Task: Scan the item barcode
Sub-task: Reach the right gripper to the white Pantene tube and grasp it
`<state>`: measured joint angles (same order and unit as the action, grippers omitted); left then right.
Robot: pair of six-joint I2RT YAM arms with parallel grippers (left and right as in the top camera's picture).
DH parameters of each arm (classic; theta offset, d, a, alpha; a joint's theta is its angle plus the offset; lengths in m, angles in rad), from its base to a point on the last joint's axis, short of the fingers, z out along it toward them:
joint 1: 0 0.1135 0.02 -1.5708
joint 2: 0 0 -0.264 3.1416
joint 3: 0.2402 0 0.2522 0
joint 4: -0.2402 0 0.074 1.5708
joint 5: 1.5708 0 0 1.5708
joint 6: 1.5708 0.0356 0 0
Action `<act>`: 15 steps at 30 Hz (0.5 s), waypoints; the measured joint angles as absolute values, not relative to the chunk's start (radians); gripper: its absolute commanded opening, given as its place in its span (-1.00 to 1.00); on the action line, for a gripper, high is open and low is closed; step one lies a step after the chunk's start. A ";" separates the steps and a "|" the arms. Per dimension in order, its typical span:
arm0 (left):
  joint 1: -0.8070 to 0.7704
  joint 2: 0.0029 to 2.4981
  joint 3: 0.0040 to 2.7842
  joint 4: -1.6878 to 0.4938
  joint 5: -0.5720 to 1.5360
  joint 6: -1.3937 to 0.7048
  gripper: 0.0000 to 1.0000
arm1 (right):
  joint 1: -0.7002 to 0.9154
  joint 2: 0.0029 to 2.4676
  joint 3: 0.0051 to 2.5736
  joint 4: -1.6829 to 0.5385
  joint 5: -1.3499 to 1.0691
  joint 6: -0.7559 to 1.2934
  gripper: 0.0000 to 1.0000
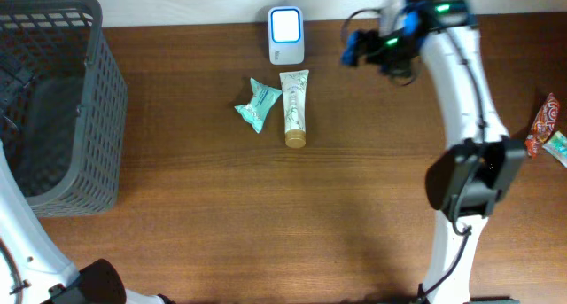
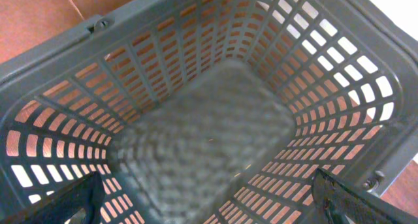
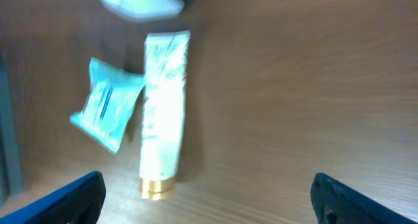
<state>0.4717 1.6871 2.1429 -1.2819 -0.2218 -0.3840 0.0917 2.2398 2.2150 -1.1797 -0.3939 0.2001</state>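
Tabletop of brown wood [image 1: 354, 206], seen from above. At twelve o'clock sits a white barcode scanner with a lit screen [image 1: 285, 34]. Just beside it, toward six o'clock, lies a cream squeeze tube with a gold cap [image 1: 294, 107], cap end pointing to six. A teal crinkled packet [image 1: 258, 105] touches the tube's nine o'clock side. At the scanner's three o'clock hovers the right gripper [image 1: 353, 49], fingers spread wide and empty. At nine o'clock the left gripper [image 2: 206, 185] hangs over a grey plastic lattice basket [image 1: 97, 118], fingers also apart, holding nothing.
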 measured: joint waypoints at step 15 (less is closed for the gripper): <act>0.472 1.687 2.143 -1.283 -0.222 -0.384 0.98 | 0.510 2.262 1.905 -0.786 0.064 0.350 0.51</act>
